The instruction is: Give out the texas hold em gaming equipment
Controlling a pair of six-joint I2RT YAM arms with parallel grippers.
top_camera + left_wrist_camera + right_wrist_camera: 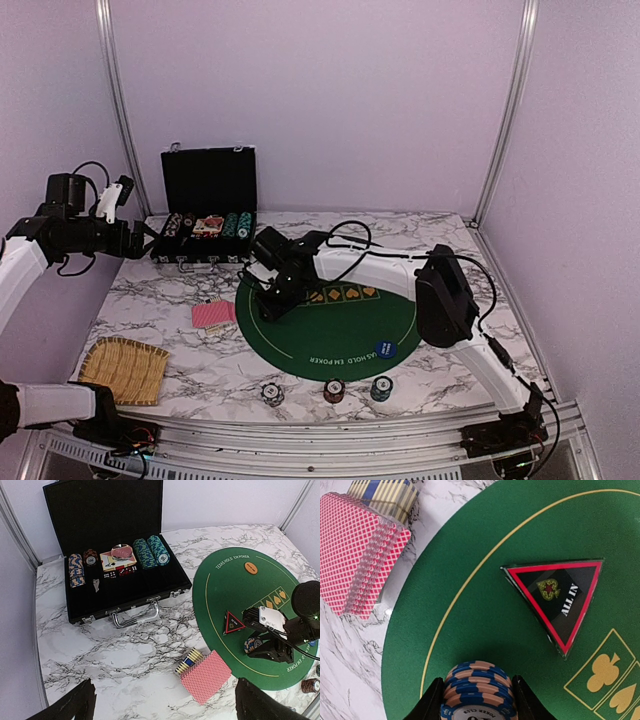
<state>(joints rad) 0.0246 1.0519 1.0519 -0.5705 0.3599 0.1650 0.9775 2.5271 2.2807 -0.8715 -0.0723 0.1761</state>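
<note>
My right gripper point(272, 300) is shut on a stack of blue-and-tan poker chips point(477, 682), low over the left part of the green felt mat point(345, 335); the stack also shows in the left wrist view point(252, 644). The dark triangular ALL IN button point(555, 597) lies on the felt just beyond it. A fan of red-backed cards point(213, 314) lies on the marble left of the felt. A blue round button point(384, 349) and an orange round button point(251, 568) lie on the felt. My left gripper point(140, 238) is open and empty, raised at the far left.
The open black chip case point(208, 205) stands at the back left, with chip rows, cards and dice inside. Three chip stacks point(334, 390) sit along the front edge. A woven straw mat point(124, 370) lies front left. A striped deck point(188, 660) lies under the red cards.
</note>
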